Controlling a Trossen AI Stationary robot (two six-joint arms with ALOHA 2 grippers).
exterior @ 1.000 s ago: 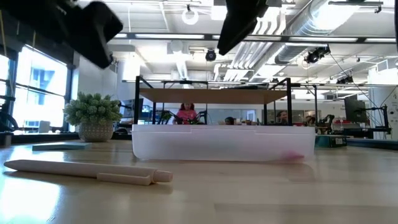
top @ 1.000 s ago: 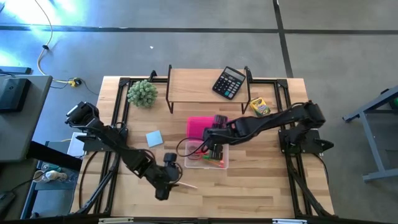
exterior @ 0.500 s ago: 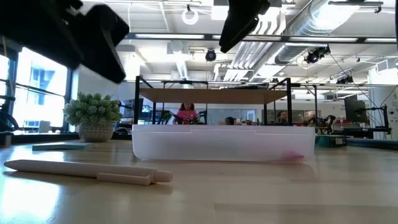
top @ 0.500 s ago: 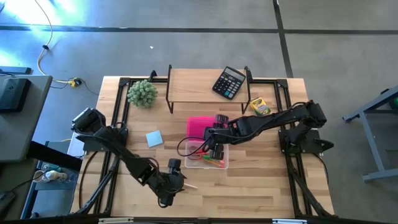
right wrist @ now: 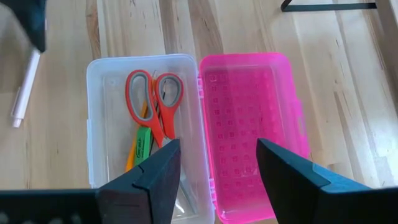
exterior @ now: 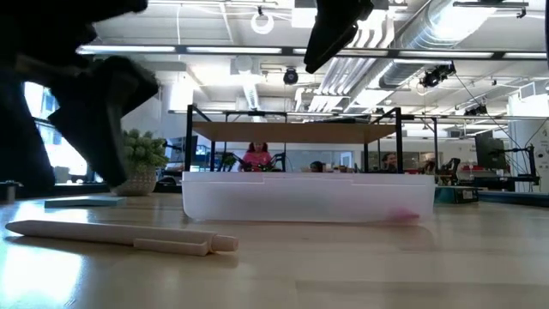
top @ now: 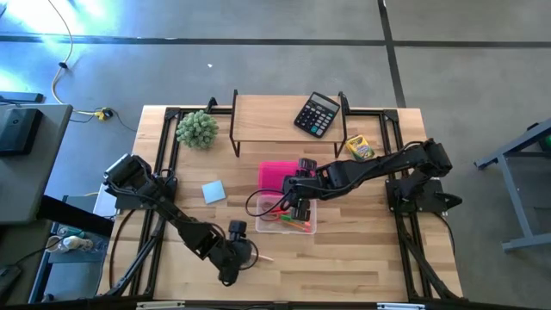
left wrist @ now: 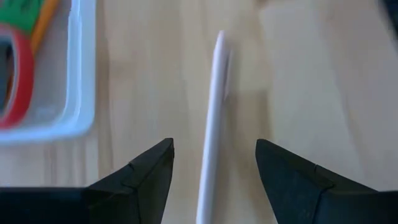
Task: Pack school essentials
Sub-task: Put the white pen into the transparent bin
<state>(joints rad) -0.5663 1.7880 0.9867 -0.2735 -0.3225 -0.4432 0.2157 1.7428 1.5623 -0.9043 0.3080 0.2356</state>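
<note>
White pen (left wrist: pixel 211 124): flat on counter (top: pixel 362 258) beside clear box (right wrist: pixel 102 124), straddled by spread left gripper (left wrist: pixel 211 165) for pickup. Right gripper (right wrist: pixel 217 168): spread, hovering above box holding scissors (right wrist: pixel 152 102).

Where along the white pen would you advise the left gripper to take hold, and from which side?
Grip the white pen at mid-barrel, coming straight down from above. It lies flat on the table, and the left gripper is open with one of its fingers on each side.
</note>
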